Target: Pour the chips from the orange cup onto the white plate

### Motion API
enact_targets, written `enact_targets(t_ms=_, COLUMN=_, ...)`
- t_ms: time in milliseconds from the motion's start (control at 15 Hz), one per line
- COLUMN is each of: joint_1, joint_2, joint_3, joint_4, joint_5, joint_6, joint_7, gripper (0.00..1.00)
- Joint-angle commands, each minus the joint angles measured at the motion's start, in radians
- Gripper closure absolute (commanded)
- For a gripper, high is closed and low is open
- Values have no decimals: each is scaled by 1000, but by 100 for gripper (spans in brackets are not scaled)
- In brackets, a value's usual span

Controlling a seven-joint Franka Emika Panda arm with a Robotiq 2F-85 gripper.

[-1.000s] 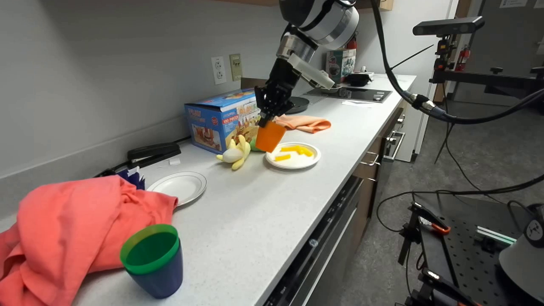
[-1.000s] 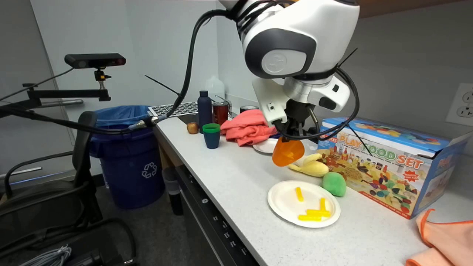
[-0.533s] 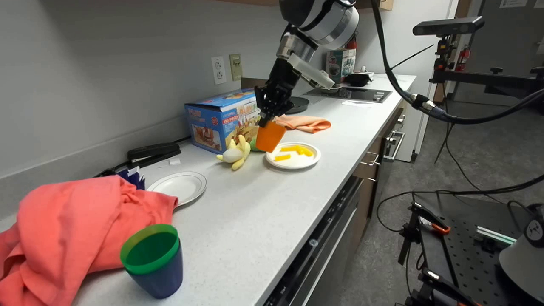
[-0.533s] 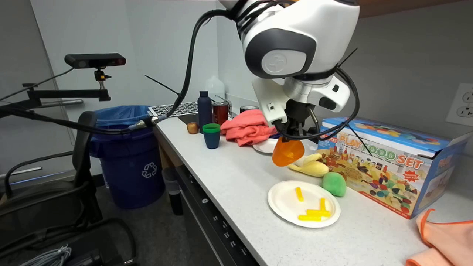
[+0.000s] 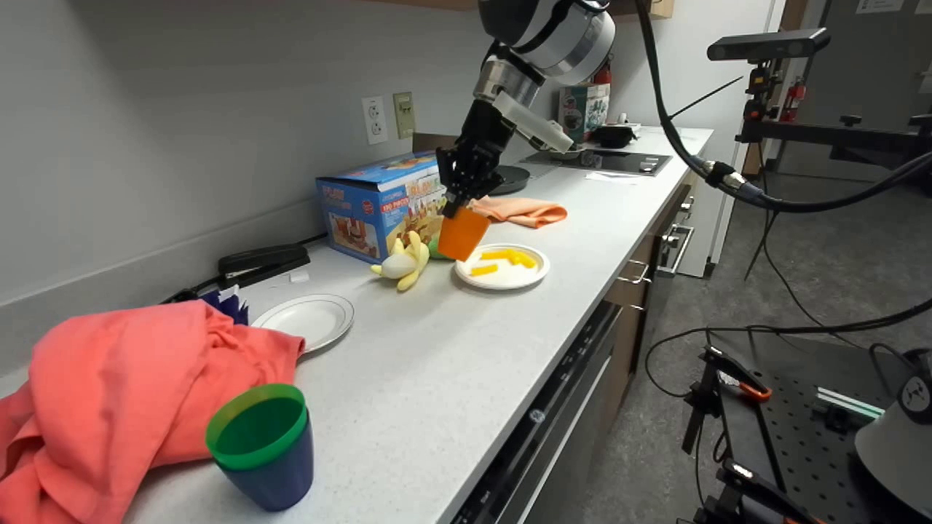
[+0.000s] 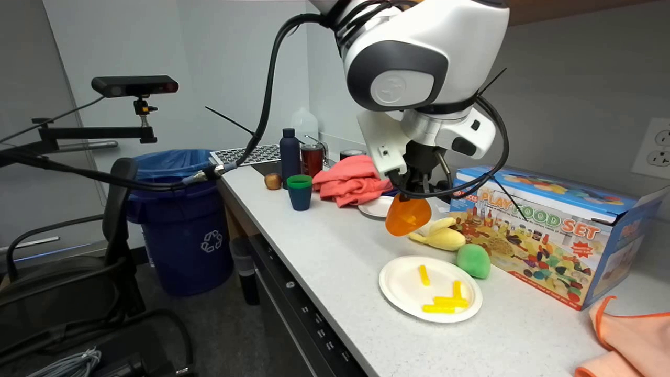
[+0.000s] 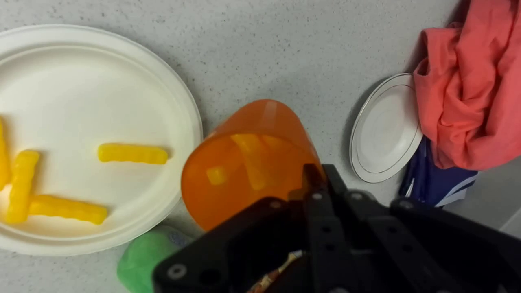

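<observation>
Gripper [image 7: 324, 175] still holding tilted orange cup [image 5: 463, 234], plated chips [image 6: 450, 302] unmoved

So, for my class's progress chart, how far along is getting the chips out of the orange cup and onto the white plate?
Done: several yellow chips lie on the white plate. In hand: the jaws grip the orange cup, tilted with its mouth toward the plate. Left: the wrist view shows what look like more yellow pieces inside the cup, so those probably need tipping out.
</observation>
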Motion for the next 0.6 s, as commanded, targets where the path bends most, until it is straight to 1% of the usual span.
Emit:
enact_targets(t_ms=0, joint_1=2, joint_2=0, joint_3=-2, joint_4=1, joint_5=-2, joint_6=-2, joint_7=2, gripper=96)
enact_targets(t_ms=67, joint_1=2, joint_2=0, joint_3=-2, joint_4=1, joint_5=-2, joint_6=-2, joint_7=2, gripper=99)
enact_targets(t_ms=133, joint_1=-3, joint_2=4, joint_3=-3, joint_4=8, joint_5=11, joint_6=-19, joint_7=-3, gripper=99)
enact_targets(t_ms=400, joint_1=-37, joint_2=38, joint_3=-17, joint_4=53, joint_5=87, joint_6=-169, joint_7=-9, gripper=99)
enact_targets(t_ms=533, joint_1=-64, joint_2=52, joint_3=-37, joint_4=81, joint_5=121, joint_6=-258, joint_7=-10, gripper=99)
